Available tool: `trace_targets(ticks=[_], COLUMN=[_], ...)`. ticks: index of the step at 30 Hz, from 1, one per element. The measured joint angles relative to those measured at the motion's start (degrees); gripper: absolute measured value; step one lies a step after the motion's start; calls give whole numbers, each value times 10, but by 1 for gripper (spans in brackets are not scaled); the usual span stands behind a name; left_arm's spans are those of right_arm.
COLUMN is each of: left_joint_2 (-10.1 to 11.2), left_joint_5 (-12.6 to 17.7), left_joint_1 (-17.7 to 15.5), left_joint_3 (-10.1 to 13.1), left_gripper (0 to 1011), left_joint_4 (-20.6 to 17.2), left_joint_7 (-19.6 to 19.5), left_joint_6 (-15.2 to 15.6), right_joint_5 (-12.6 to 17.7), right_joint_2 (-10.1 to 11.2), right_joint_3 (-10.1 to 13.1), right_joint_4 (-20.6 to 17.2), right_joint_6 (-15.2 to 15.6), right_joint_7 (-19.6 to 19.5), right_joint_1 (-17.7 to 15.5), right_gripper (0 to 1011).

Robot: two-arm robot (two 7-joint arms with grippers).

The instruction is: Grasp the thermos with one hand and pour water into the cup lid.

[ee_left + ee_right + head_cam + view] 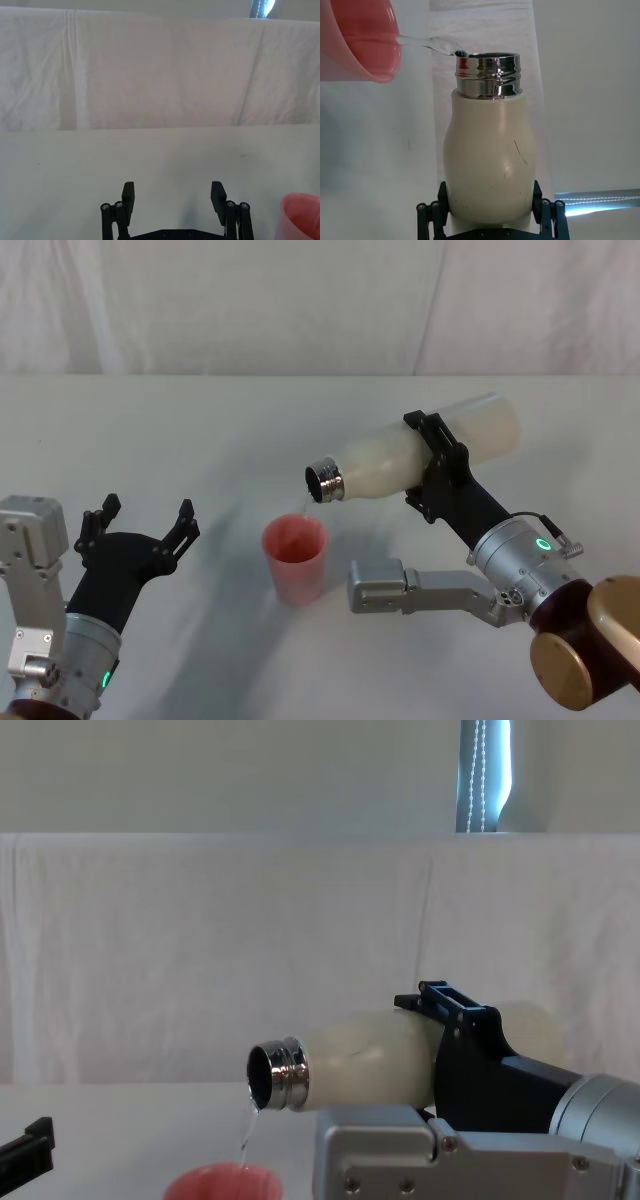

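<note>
My right gripper (435, 462) is shut on the cream-white thermos (420, 452), which lies tipped nearly on its side in the air with its silver neck (323, 480) pointing left and down. A thin stream of water (245, 1125) falls from the neck into the pink cup lid (295, 558) standing upright on the table just below. In the right wrist view the thermos (490, 160) sits between the black fingers (431, 217) and water (432, 45) leaves the neck toward the cup lid (357, 42). My left gripper (140, 525) hovers open to the left of the cup lid, holding nothing.
The table (180, 430) is smooth and white, and a white drape (200, 950) hangs behind it. My right arm's grey housing (380, 587) lies just right of the cup lid. The left wrist view catches the cup lid's rim (300, 215) beside the open fingers (128, 196).
</note>
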Motion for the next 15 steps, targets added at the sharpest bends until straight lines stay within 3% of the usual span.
trace_targets(ticks=[15], left_joint_2=[0], left_joint_5=[0], left_joint_1=[0], left_joint_3=[0], left_gripper=[1001], left_joint_4=[0], left_joint_7=[0], left_joint_6=[0], right_joint_5=[1], right_joint_2=[0], right_joint_3=[-1], right_joint_4=[0], right_joint_6=[0], right_joint_7=[5], right_joint_1=[5], right_gripper=[960])
